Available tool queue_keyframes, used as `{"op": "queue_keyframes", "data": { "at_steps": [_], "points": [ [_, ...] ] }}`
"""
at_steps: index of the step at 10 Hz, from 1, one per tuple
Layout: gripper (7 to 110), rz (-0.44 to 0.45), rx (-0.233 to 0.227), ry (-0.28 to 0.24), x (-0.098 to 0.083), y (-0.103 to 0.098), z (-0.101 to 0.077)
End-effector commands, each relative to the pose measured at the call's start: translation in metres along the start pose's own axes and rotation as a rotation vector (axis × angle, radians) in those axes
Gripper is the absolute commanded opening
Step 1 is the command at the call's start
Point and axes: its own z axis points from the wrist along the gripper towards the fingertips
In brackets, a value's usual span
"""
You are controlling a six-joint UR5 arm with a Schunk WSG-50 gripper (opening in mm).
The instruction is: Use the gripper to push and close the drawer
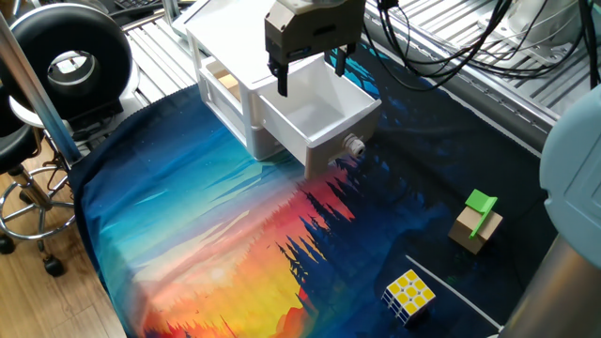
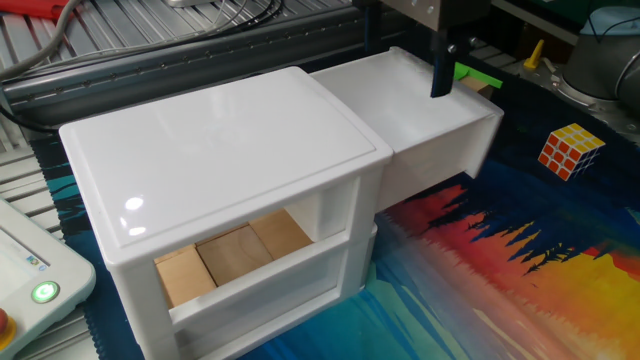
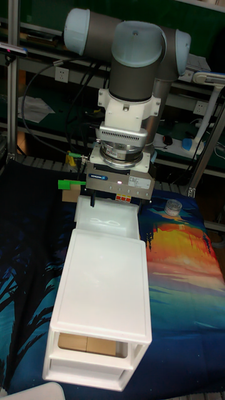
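Note:
The white drawer stands pulled out of the white cabinet, its round knob facing the colourful cloth. Nothing shows inside the drawer. My gripper hangs just above its open top, nearer the cabinet than the front panel. It is open, and its short black fingers are spread less wide than the drawer. From the tall fixed view the gripper sits over the drawer behind the cabinet top. No contact with the drawer shows.
Wooden blocks lie in the cabinet's open side compartment. A wood block with a green piece and a puzzle cube rest on the cloth past the drawer front. Cables hang behind. A black stool stands off the table's left.

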Motion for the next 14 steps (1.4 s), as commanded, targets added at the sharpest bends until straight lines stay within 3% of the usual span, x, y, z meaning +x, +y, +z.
{"op": "queue_keyframes", "data": {
  "at_steps": [1, 7, 9, 11, 12, 14],
  "points": [
    [109, -0.001, -0.016, -0.08, -0.02, 0.004, -0.002],
    [109, 0.015, -0.002, -0.077, -0.018, 0.0, -0.002],
    [109, 0.033, 0.005, -0.052, -0.006, 0.001, -0.003],
    [109, 0.035, 0.015, -0.038, 0.016, -0.005, -0.014],
    [109, 0.027, 0.042, -0.035, 0.031, -0.014, -0.022],
    [109, 0.029, 0.043, -0.04, 0.05, -0.021, -0.026]
  ]
}}
